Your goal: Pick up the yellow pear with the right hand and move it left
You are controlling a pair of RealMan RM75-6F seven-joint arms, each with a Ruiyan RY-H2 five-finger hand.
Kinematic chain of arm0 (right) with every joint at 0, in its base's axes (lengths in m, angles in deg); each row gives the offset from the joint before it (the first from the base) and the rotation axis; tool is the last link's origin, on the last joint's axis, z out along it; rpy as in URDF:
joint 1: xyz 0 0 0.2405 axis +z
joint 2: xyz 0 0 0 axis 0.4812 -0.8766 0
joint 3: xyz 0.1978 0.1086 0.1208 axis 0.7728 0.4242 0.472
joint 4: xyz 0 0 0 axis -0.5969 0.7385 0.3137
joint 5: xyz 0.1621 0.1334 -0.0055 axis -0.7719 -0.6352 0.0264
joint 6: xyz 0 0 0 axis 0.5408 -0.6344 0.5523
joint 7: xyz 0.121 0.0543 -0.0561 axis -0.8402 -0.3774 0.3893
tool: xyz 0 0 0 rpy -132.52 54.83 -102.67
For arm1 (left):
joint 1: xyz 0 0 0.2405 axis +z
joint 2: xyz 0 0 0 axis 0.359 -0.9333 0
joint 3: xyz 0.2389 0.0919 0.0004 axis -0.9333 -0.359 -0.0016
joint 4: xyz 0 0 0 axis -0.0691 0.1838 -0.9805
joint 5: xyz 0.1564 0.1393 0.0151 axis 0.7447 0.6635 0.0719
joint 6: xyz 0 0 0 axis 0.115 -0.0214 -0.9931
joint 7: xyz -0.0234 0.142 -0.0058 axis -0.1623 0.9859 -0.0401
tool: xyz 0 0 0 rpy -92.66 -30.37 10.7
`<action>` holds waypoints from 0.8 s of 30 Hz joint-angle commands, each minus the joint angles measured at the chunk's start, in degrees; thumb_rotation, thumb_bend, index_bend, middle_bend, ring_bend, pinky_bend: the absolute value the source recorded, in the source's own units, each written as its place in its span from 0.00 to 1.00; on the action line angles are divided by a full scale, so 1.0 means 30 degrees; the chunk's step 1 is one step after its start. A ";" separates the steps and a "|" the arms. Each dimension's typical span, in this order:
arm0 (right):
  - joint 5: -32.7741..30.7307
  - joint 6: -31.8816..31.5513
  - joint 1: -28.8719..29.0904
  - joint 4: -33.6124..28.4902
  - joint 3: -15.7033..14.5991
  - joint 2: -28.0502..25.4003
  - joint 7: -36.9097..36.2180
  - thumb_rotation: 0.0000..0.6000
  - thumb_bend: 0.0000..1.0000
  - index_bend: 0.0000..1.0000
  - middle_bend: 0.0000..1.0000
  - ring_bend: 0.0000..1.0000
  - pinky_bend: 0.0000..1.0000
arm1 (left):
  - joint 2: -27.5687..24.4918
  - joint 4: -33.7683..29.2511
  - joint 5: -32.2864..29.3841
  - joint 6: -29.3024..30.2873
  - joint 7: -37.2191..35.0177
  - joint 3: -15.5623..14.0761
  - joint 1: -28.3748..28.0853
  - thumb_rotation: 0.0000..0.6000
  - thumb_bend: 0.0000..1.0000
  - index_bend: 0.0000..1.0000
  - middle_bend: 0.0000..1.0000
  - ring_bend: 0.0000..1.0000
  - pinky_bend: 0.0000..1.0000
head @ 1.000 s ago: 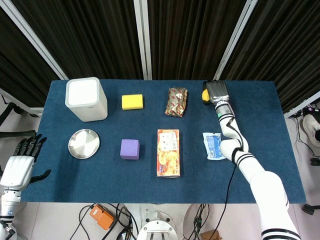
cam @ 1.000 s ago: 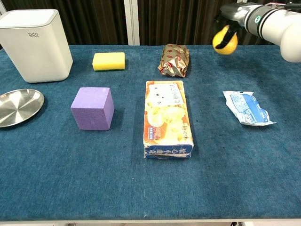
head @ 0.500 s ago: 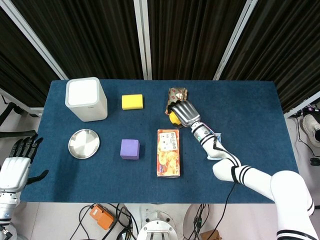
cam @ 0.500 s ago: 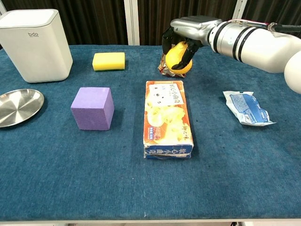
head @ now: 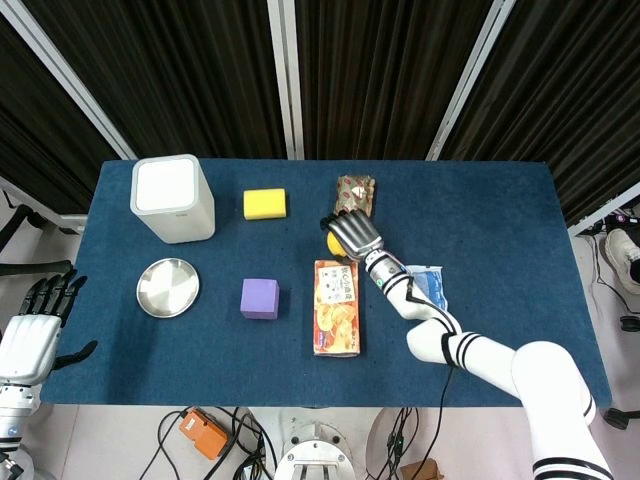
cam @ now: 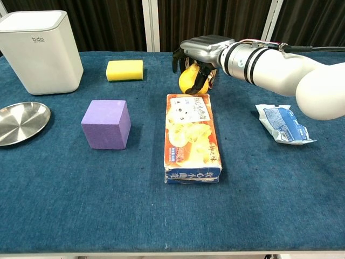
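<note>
One right hand (cam: 202, 51) has its fingers curled down around the yellow pear (cam: 189, 81), setting it down on the table and letting go. It looks light, hard and smooth, so a wrap round its widest part seems safest. Toward the robot lies the snack box (cam: 192, 135); left, the yellow sponge (cam: 124, 70).

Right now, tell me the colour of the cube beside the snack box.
Purple. The cube shows best in the chest view, left of the box.
</note>
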 commanded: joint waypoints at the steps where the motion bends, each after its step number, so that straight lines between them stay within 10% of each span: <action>1: 0.0424 0.0124 0.0000 0.0098 -0.0146 -0.0074 -0.0753 1.00 0.45 0.10 0.42 0.38 0.41 | -0.0011 -0.0005 -0.0005 -0.0010 -0.0001 0.0009 -0.0006 1.00 0.12 0.00 0.00 0.00 0.04; 16: 0.0676 -0.0829 -0.0691 -0.2191 -0.0080 -0.1871 -0.1093 1.00 0.45 0.00 0.25 0.23 0.29 | 0.0048 0.0022 0.0169 0.0072 0.0120 -0.0035 0.0028 1.00 0.12 0.00 0.00 0.00 0.04; 24: 0.2883 -0.6023 -0.4371 -0.9550 -0.1568 -0.6926 -0.0211 1.00 0.45 0.00 0.10 0.07 0.09 | 0.0061 -0.0038 0.0177 0.0085 0.0207 -0.0025 0.0033 1.00 0.12 0.00 0.00 0.00 0.04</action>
